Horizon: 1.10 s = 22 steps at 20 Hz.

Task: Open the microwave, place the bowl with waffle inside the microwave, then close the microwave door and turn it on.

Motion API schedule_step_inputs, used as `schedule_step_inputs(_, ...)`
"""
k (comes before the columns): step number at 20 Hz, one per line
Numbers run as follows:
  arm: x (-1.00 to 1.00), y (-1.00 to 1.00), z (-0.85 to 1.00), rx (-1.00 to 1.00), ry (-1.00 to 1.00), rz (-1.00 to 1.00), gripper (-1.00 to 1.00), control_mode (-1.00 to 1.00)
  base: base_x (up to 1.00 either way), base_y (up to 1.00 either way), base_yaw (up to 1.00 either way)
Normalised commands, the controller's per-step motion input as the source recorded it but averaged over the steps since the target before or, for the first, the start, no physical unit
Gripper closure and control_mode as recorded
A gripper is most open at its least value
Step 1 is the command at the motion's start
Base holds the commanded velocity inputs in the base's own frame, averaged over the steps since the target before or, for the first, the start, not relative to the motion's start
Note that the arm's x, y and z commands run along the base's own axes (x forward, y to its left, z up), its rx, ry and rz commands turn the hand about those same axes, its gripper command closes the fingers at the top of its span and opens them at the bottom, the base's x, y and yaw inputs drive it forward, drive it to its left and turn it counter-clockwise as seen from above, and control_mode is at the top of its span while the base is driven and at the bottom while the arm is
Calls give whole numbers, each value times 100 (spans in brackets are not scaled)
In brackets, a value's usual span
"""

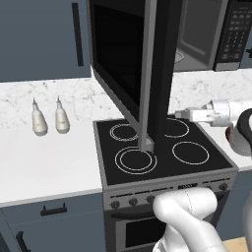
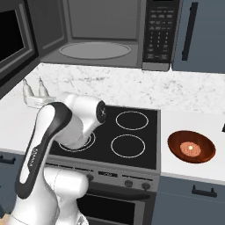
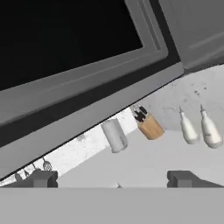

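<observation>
The microwave (image 2: 94,39) hangs above the stove with its cavity and glass turntable exposed and its keypad (image 2: 160,33) on the right. The microwave door (image 1: 123,59) is swung wide open to the left, and its grey edge (image 3: 87,113) crosses the hand view. The reddish-brown bowl (image 2: 192,146) holds the waffle (image 2: 190,148) on the counter right of the stove. My gripper (image 3: 113,179) is open with nothing between its fingers. It sits low behind the door's free edge (image 1: 178,114), pointing left toward the bottles and far from the bowl.
The black four-ring stove (image 2: 127,132) lies below the microwave. Two white bottles (image 1: 48,118) stand on the left counter against the marble backsplash. Further left in the hand view are a knife block (image 3: 149,124) and a grey cylinder (image 3: 114,135). Blue cabinets flank the microwave.
</observation>
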Motion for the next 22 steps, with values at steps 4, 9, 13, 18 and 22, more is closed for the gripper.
schedule_step_inputs(4,100,-64,-44,-31,33,-30,-100,-100,0,0,0)
schedule_step_inputs(9,94,-19,-21,-39,56,-22,-100,-100,0,0,0)
schedule_step_inputs(13,100,-28,-47,-32,49,-19,-100,-100,0,0,0)
schedule_step_inputs(18,100,-38,-86,-17,34,-20,-100,-100,0,0,0)
schedule_step_inputs(22,100,-56,-83,-14,32,-20,-100,-100,0,0,0)
